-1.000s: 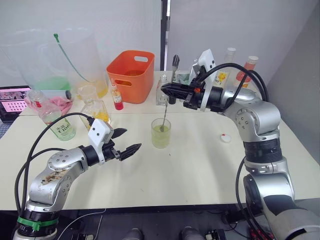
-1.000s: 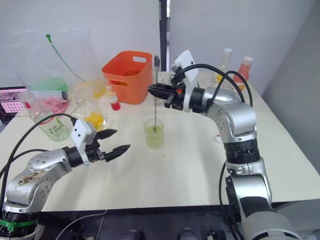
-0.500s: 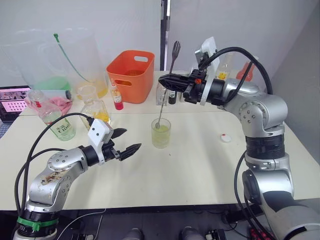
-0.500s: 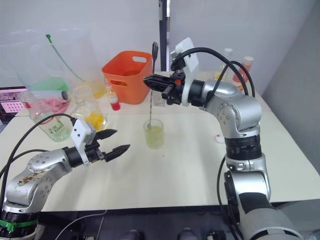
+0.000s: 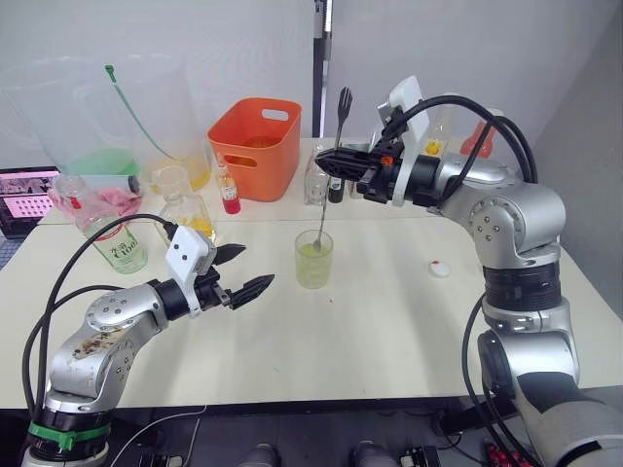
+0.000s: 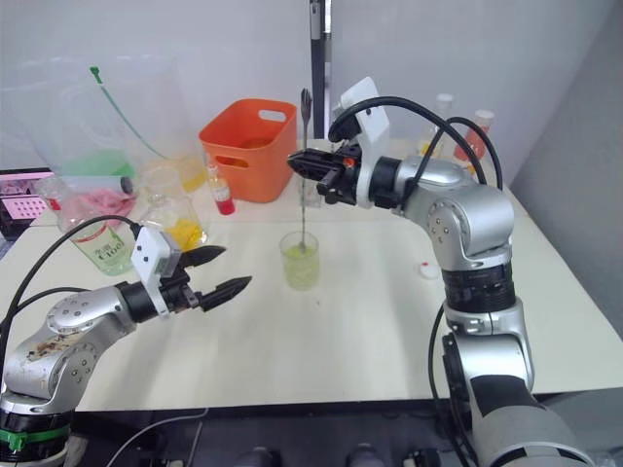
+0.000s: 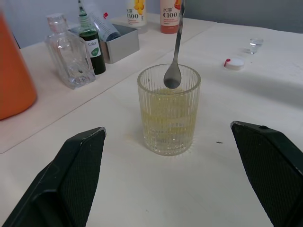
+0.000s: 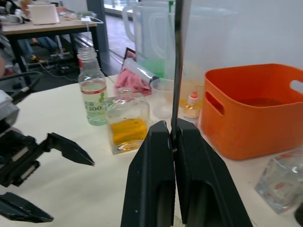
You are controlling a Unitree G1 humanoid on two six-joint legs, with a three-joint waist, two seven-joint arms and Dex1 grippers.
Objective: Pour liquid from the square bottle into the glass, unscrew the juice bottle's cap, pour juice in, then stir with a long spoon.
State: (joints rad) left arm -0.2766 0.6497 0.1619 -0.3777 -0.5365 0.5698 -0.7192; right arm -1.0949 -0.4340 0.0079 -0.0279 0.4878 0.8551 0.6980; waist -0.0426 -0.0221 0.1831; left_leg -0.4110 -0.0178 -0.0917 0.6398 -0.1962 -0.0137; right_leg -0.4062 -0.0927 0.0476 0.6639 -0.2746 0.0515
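The glass (image 5: 313,260) stands mid-table, about three-quarters full of pale yellow-green liquid. My right gripper (image 5: 324,162) hovers above it, shut on the shaft of the long spoon (image 5: 327,199). The spoon hangs nearly upright, its bowl (image 7: 171,81) inside the glass rim, at or just above the liquid. To the glass's left, my left gripper (image 5: 255,268) is open and empty, low over the table. The square bottle (image 5: 188,211), holding yellow liquid, and the juice bottle (image 5: 112,238) stand at the left. The white cap (image 5: 440,269) lies to the right of the glass.
An orange basket (image 5: 255,146) and a large clear pitcher (image 5: 127,126) stand at the back left. A small red bottle (image 5: 228,190) is beside the basket. Behind the glass are a clear glass bottle (image 7: 68,56), a green bottle (image 7: 90,47) and a metal tray (image 7: 118,40).
My right gripper has risen a little with the spoon, and the spoon's bowl has swung left and back right inside the glass. My left gripper has risen slightly.
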